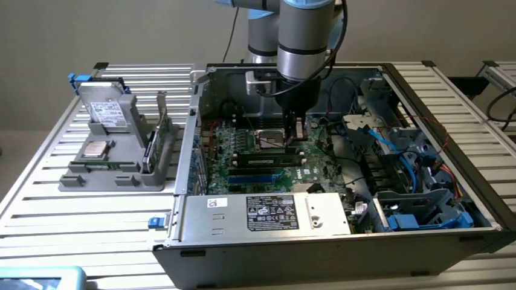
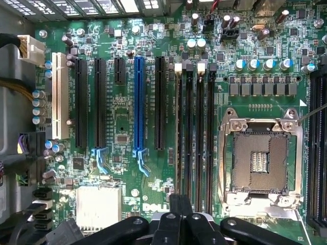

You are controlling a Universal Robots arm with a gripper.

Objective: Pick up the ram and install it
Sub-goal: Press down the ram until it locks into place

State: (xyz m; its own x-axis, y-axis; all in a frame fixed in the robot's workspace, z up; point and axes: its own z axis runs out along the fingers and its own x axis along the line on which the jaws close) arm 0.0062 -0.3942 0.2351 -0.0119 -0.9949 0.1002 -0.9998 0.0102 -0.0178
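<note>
1. The open computer case (image 1: 266, 241) is lying on its side on the slatted metal surface (image 1: 48, 199), its interior facing up.
2. In the exterior view, the arm is reaching down into the case, with the hand (image 1: 298, 134) hanging just over the green motherboard (image 1: 241, 151), beside the processor socket (image 1: 270, 140).
3. A grey holder (image 1: 101, 169) is sitting on the surface at the exterior view's left, outside the case and well apart from the hand.
4. A card (image 1: 165, 140) is standing on edge in that holder as a thin green board, close to the case wall, with nothing gripping it.
5. The wrist view is looking straight down at the motherboard (image 2: 122, 127), giving details the exterior view is not giving: four long black memory slots (image 2: 194, 132) are running side by side between the blue slot (image 2: 138, 102) and the open socket (image 2: 259, 161).
6. There the hand (image 2: 181, 201) is showing its black fingers (image 2: 173, 204) pressed together, closed on nothing, at one end of those slots.
</note>
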